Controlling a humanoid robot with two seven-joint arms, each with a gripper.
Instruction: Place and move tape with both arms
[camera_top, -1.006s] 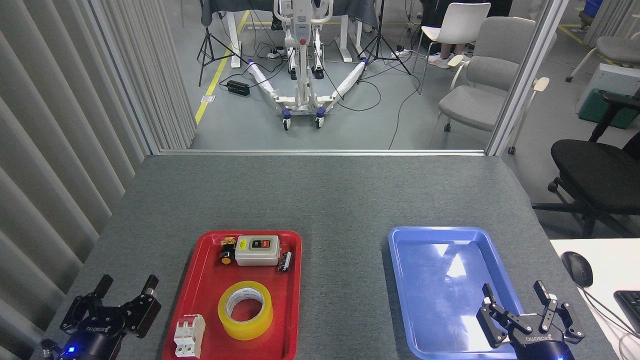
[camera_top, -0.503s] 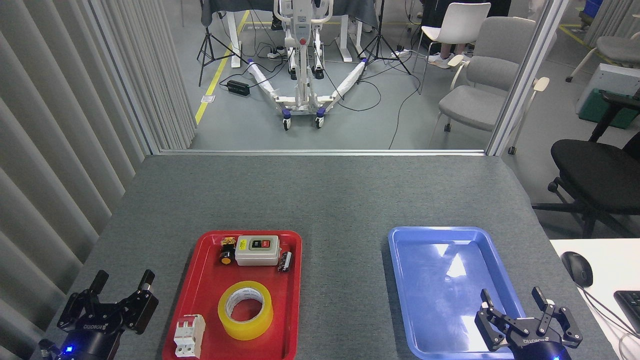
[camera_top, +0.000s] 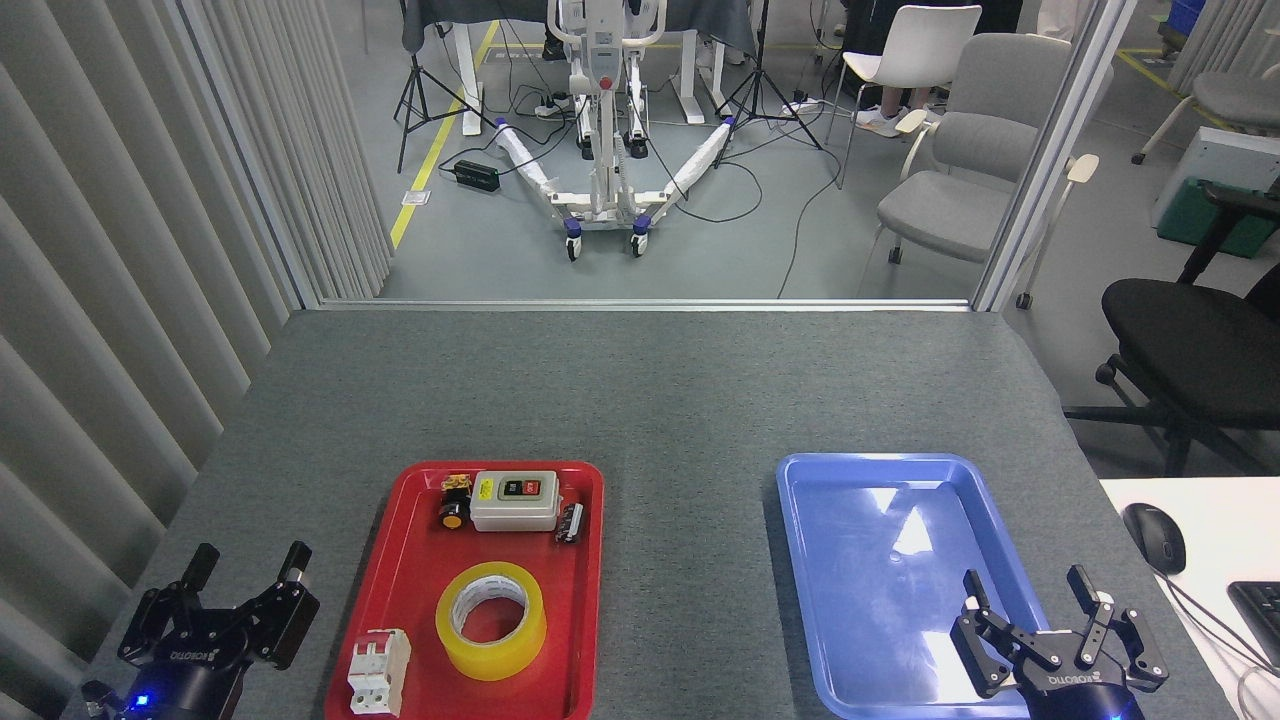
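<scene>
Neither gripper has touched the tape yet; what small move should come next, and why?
Probably the left gripper should swing right and settle over the yellow tape roll. The roll lies flat in the red tray nearest that open, empty gripper, while the right gripper hangs over the blue tray.

Left arm (camera_top: 150, 690): cut off by the bottom edge below the wrist.
Right arm (camera_top: 1080, 700): likewise cut off at the bottom edge.
Blue tray (camera_top: 800, 560): near rim partly hidden behind the right gripper (camera_top: 1032, 594).
Keyboard (camera_top: 1262, 605): cropped by the right edge.
Switch box (camera_top: 514, 500) label: too small to read.
</scene>
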